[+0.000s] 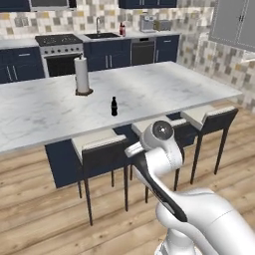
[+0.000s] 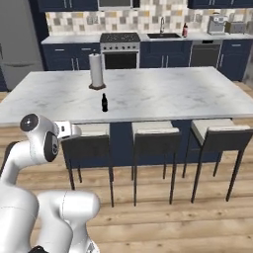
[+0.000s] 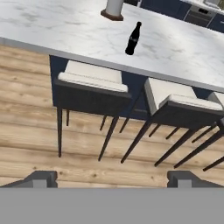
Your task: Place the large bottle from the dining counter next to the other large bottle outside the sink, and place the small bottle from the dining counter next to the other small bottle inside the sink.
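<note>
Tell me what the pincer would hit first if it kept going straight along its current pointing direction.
Probably the stool seats tucked under the dining counter, or the wooden floor beneath them; depth is unclear. The open pincer aims below the dark bottle.

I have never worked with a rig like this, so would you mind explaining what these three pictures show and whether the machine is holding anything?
This is a rendered kitchen with a white robot arm on a driving base. Two pictures come from cameras on the base, behind the arm to its left and right. The third looks along the hand, whose dark fingertips stand apart, holding nothing. On the marble dining counter stand a small dark bottle and a paper towel roll. Three stools line its near side. A reddish bottle stands beside the far sink.
</note>
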